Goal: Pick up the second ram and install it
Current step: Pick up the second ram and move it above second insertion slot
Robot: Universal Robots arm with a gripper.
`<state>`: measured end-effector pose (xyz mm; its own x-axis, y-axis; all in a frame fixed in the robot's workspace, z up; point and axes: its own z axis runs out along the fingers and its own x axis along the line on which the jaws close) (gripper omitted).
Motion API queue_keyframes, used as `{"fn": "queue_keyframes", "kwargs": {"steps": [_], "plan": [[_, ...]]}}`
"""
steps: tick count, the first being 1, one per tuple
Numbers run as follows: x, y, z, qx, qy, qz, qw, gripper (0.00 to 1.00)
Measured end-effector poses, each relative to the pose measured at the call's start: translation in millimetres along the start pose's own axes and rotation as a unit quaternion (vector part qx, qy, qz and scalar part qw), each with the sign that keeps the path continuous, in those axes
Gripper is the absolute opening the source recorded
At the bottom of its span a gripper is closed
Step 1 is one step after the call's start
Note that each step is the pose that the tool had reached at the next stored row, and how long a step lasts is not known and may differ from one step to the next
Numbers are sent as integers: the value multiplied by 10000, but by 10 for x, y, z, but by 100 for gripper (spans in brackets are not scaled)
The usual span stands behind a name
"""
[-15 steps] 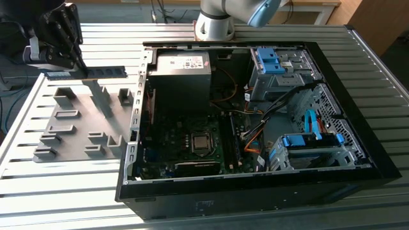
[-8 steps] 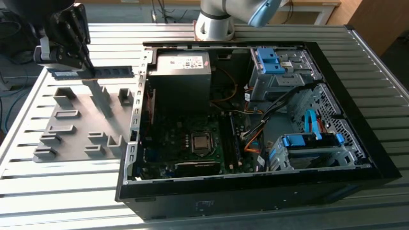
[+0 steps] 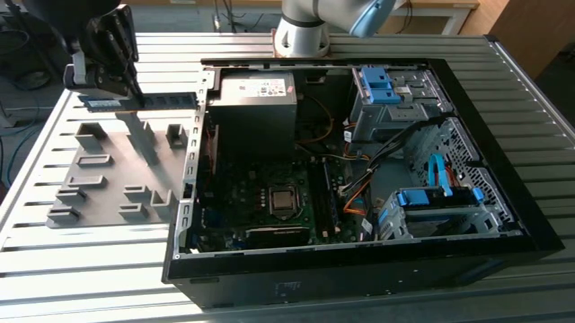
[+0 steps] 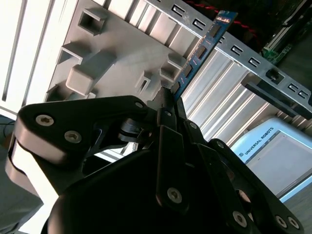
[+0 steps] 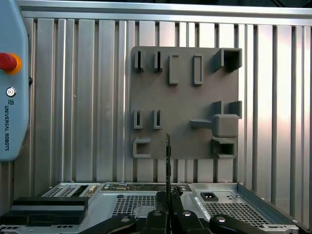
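In the second wrist view the gripper is closed on the middle part of the second ram. The stick's blue face and dark chips project past the fingertips over the grey holder tray, whereas the first wrist view presents the stick edge-on as a thin dark line, with a teach pendant on the slatted table. The exterior view adds that the stick is held level near the tray's far edge, to the exterior view's left of the open computer case; its gripped middle part is hidden between the fingers, and the slots on the motherboard are hard to make out.
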<state>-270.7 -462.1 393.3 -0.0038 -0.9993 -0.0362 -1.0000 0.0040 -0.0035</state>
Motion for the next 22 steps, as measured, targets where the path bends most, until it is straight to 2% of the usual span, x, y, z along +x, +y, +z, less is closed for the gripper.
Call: {"fn": "queue_keyframes", "kwargs": {"steps": [22], "plan": [[-1,-290,2,0,0,0,10000,14]]}}
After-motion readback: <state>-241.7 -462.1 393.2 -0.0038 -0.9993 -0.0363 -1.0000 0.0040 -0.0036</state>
